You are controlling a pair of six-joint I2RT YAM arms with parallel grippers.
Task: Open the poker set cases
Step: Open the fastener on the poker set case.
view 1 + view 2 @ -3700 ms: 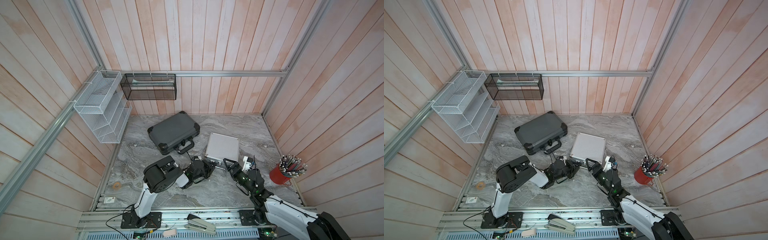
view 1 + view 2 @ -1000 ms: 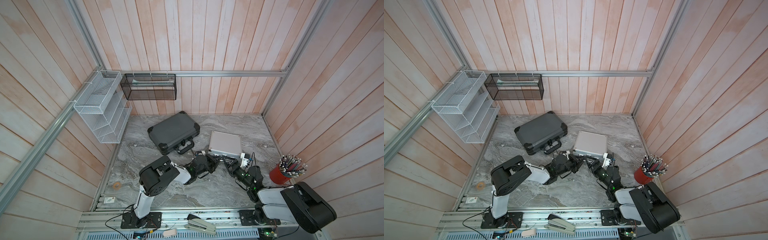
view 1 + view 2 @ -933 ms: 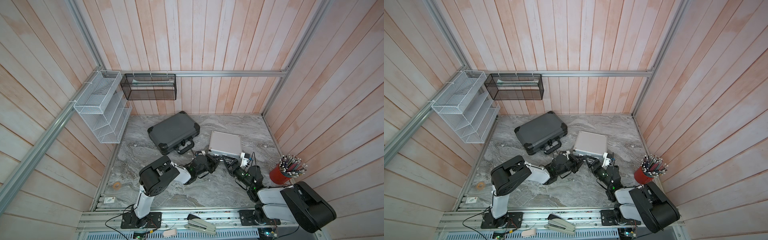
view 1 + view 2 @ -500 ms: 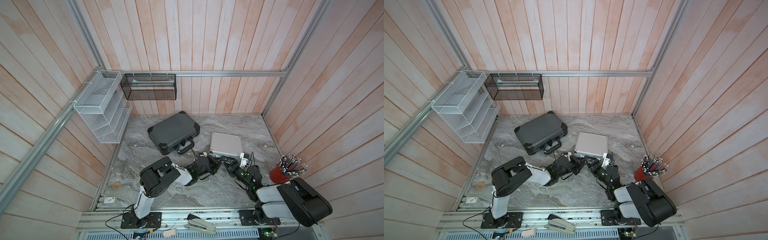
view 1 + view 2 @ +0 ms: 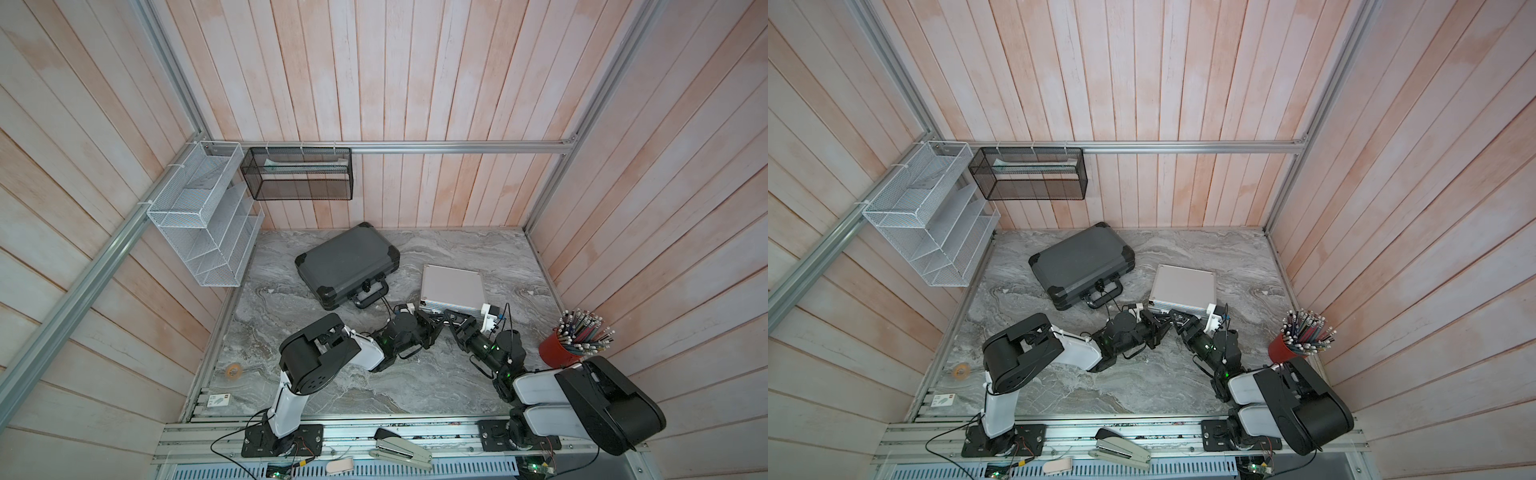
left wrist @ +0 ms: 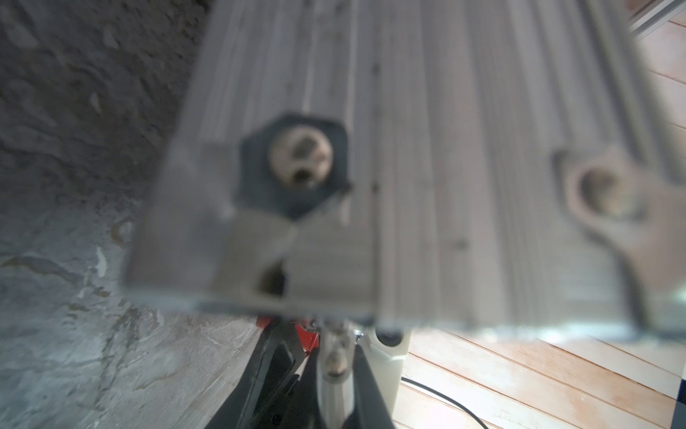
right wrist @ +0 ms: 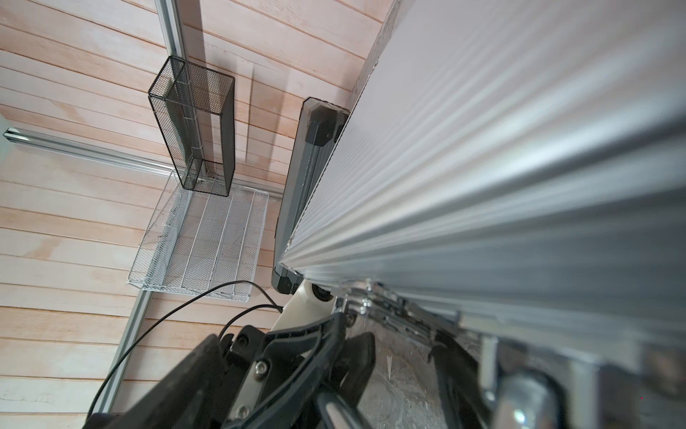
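Here the left gripper, jaws together, and right gripper, jaws spread, meet at the ribbed silver aluminium case, centre-right; the dark grey black-cornered case sits near the grey marble worktop's far edge, amid plank walls.

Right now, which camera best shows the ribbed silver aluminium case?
A top view: the ribbed silver aluminium case shows almost whole in both top views. Left wrist view: a blurred close-up. Right wrist view: its ribbed surface, obliquely.
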